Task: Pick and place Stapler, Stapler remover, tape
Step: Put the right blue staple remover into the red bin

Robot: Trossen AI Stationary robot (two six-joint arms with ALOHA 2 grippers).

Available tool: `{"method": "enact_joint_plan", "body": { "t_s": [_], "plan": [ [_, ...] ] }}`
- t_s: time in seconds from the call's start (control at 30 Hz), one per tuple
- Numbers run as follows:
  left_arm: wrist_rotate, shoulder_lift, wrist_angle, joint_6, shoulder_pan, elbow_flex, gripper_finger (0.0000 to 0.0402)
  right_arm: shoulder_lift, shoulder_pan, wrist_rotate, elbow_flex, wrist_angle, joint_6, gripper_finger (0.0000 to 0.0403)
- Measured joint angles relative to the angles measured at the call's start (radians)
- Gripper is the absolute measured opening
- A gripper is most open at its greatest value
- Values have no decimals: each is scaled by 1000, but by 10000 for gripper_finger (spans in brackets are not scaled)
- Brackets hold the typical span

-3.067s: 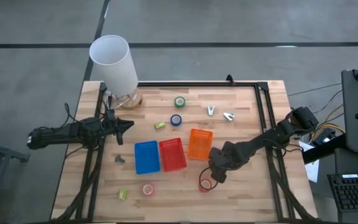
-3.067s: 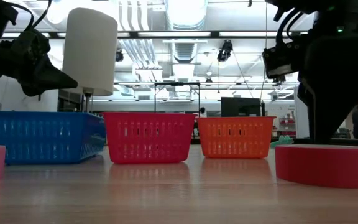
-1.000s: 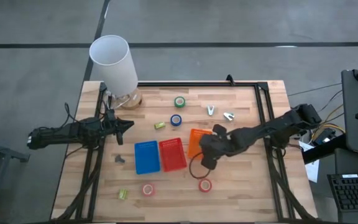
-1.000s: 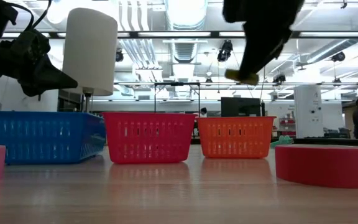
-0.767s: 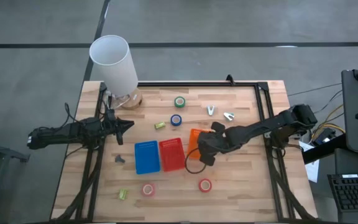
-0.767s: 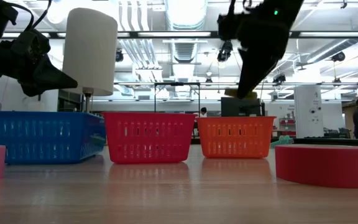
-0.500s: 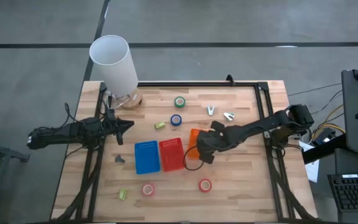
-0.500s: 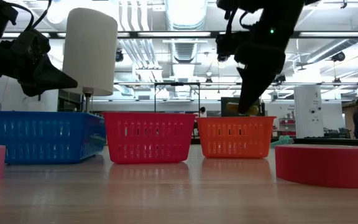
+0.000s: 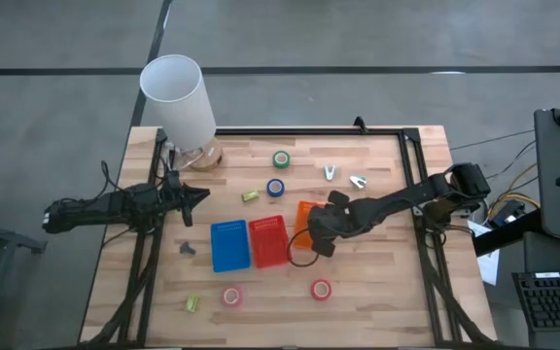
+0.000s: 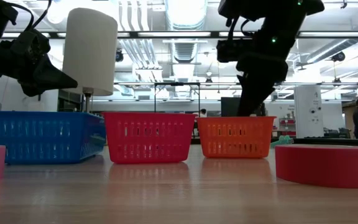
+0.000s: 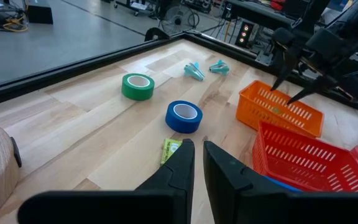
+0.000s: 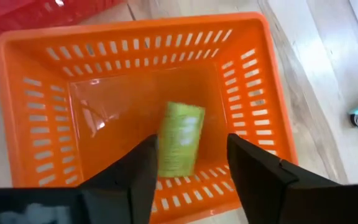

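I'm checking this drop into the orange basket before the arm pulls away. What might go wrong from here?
1. The right gripper hangs low over the orange basket, fingers open on either side of the yellow-green block on its floor. Pulling away sideways rather than upward might catch the rim and drag the basket.
2. The red basket sits right beside it, so a dragged basket would likely push against it.
3. Closing again too soon might re-grip the block.
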Motion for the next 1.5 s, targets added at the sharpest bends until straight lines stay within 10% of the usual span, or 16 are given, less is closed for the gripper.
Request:
{"method": "enact_joint_plan", "body": {
  "t_s": [0.97,1.5],
  "plan": [
    [0,0,0,0,0,0,37,-170,0,7,1,-74,61,219],
    [0,0,0,0,0,0,37,-200,0,236,-6,-259,109,215]
  ]
}}
